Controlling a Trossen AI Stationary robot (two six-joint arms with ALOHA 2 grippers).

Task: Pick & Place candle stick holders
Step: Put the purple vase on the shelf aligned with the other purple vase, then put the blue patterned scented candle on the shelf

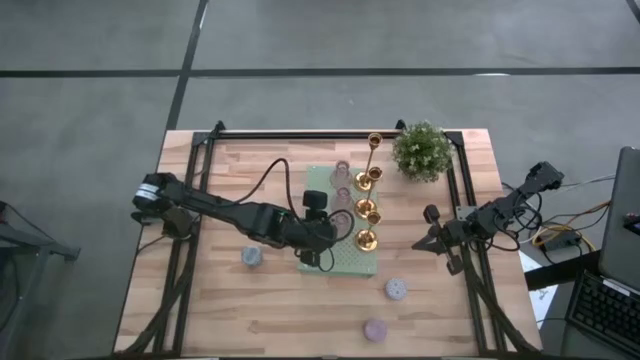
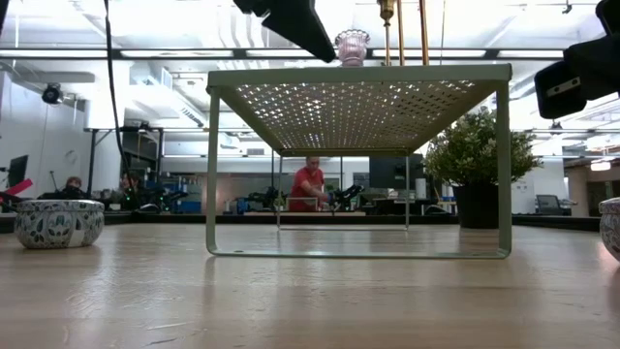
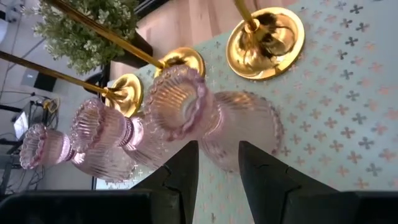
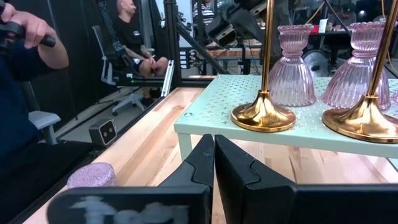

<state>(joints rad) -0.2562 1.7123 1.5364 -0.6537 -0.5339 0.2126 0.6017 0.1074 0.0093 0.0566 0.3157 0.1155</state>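
Overhead camera looks straight down on bench point(image 1: 200, 300); low camera looks level across it; wrist cameras sit close behind each hand. All share the raised mat point(image 1: 350, 255).

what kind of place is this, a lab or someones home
Most likely a robotics lab or open workshop: a framed wooden table with mounted arms, people at cluttered workstations behind, and ceiling strip lighting.

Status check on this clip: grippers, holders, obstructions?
Left gripper part open near pink glass holder over green shelf. Right gripper shut, empty, parked right. Gold holders crowd alongside.
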